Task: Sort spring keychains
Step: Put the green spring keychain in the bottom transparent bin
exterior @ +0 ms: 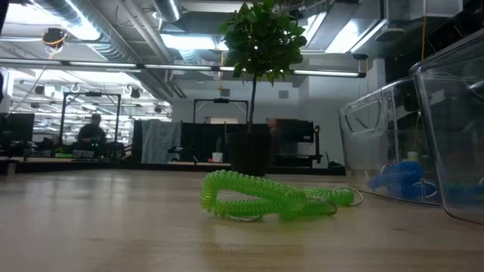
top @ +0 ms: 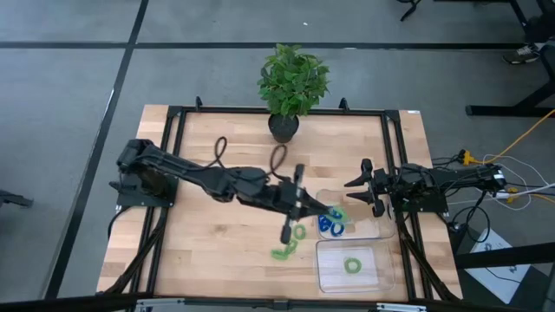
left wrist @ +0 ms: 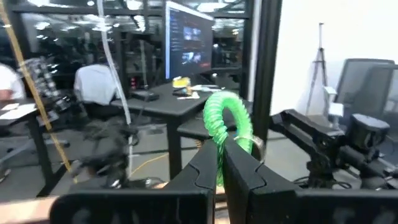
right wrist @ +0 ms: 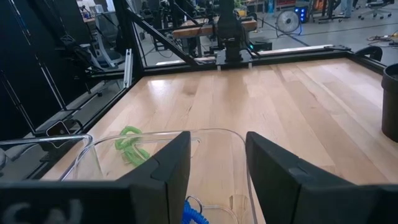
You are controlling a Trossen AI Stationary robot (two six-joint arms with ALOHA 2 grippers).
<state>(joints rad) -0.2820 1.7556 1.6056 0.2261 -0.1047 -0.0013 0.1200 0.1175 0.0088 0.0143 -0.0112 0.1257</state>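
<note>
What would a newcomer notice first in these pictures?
First, the left gripper, shut on a bright green spring keychain, held above the table near the clear trays. Next, the leafy potted plant at the table's far edge, and the blue keychains in the nearer-to-plant tray.

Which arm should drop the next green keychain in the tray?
Left. Its pincer is already shut on a green keychain near the clear trays. The right pincer is open, empty, over the far tray.
</note>
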